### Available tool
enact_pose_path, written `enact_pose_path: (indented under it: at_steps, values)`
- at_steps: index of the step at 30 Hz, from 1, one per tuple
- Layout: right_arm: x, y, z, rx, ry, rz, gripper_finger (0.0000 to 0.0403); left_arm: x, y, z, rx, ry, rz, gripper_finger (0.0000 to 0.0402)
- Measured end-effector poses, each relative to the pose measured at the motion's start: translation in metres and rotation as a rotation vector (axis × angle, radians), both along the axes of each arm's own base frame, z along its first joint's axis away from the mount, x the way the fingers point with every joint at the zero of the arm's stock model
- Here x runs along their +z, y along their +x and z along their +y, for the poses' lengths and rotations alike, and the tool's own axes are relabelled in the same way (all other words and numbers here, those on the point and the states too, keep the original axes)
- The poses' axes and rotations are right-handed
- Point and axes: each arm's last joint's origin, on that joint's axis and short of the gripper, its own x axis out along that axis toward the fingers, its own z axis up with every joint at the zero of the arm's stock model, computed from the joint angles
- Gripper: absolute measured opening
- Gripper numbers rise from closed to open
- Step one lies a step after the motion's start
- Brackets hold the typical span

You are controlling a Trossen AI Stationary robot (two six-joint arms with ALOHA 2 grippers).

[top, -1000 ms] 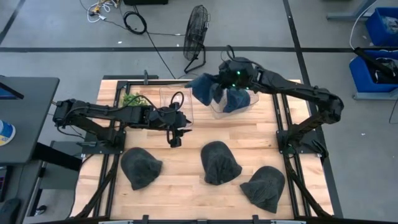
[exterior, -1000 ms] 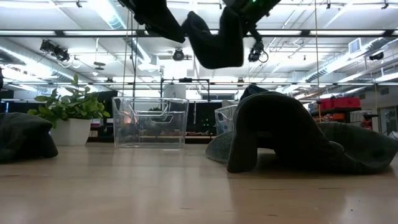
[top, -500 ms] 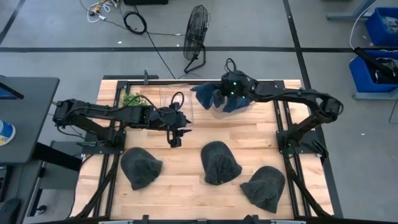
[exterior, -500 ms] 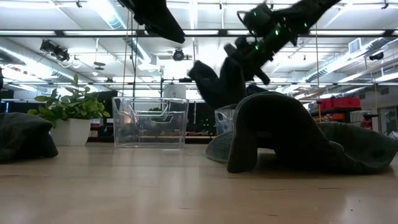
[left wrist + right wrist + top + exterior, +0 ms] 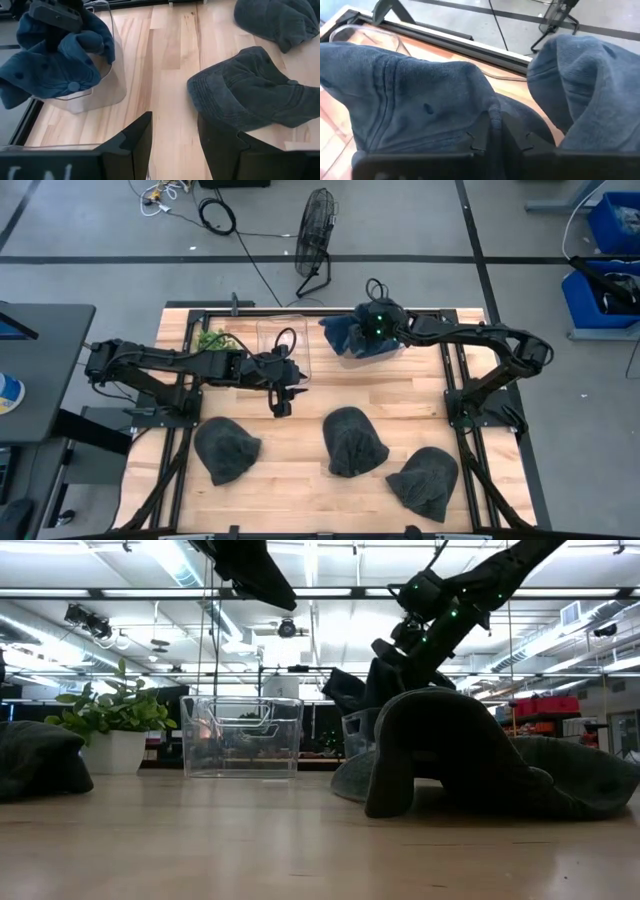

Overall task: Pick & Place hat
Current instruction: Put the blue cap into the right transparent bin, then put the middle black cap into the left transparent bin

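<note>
A blue hat (image 5: 350, 337) is bunched under my right gripper (image 5: 376, 327) at the far middle of the table, in the mouth of a clear bin (image 5: 392, 352). The left wrist view shows this hat (image 5: 50, 62) draped over the bin's wall (image 5: 102, 87). In the low view the right gripper (image 5: 398, 648) stands above the hat (image 5: 352, 692). My left gripper (image 5: 281, 404) hovers open over bare table, left of centre, touching nothing. Three dark grey hats lie crown-up on the near half of the table (image 5: 227, 450) (image 5: 353, 441) (image 5: 426, 482). My right gripper is shut on the blue hat, pinching a bunched fold of cloth (image 5: 492, 117) between its two fingers, in several layers. It comes from above, slanting from the table's right. The hat hangs in two lobes beside the fingers, its lower part (image 5: 75, 87) in the bin.
A second clear bin (image 5: 285, 345) and a small potted plant (image 5: 210, 338) stand at the far left. A grey hat (image 5: 250, 92) lies just ahead of the left gripper. A floor fan (image 5: 316, 230) stands beyond the far edge. Bare wood shows between the bins and the grey hats.
My right gripper has come down and a little toward the near edge, carrying the blue hat from high above the table into the mouth of the clear bin. The hat, first spread wide below the fingers, now sits bunched against the bin. The left arm kept still.
</note>
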Motion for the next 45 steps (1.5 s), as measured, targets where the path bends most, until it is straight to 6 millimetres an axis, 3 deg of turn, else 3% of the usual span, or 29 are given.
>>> enact_pose_path:
  at_steps: [5,12,19,28,32,37,42,45]
  values:
    - [0.000,-0.002,0.000,-0.066,0.023,-0.012,0.0036,0.000,0.000,0.000,0.000,0.000,0.000,0.0161]
    - [-0.013,-0.018,0.005,-0.271,0.110,0.133,0.0038,0.000,0.000,0.000,0.000,0.000,0.000,0.0161]
    - [-0.015,-0.021,0.006,-0.237,0.101,0.201,0.0051,0.000,0.000,0.000,0.000,-0.001,0.000,0.0161]
    - [-0.013,-0.021,0.007,-0.171,0.067,0.243,0.0112,0.000,0.000,0.000,0.000,-0.001,0.001,0.0161]
    - [0.000,-0.026,0.011,-0.118,0.054,0.205,0.0136,-0.001,-0.001,0.000,0.000,0.000,0.009,0.0161]
    - [0.036,-0.040,0.024,-0.004,0.006,0.090,0.0146,-0.004,-0.003,0.000,0.001,0.001,0.051,0.0161]
    - [0.074,-0.059,0.049,0.152,-0.079,-0.018,0.0146,-0.008,-0.007,0.000,0.001,0.003,0.110,0.0161]
    - [0.085,-0.061,0.070,0.322,-0.101,-0.051,0.0146,-0.010,-0.011,0.000,0.020,-0.025,0.145,0.0160]
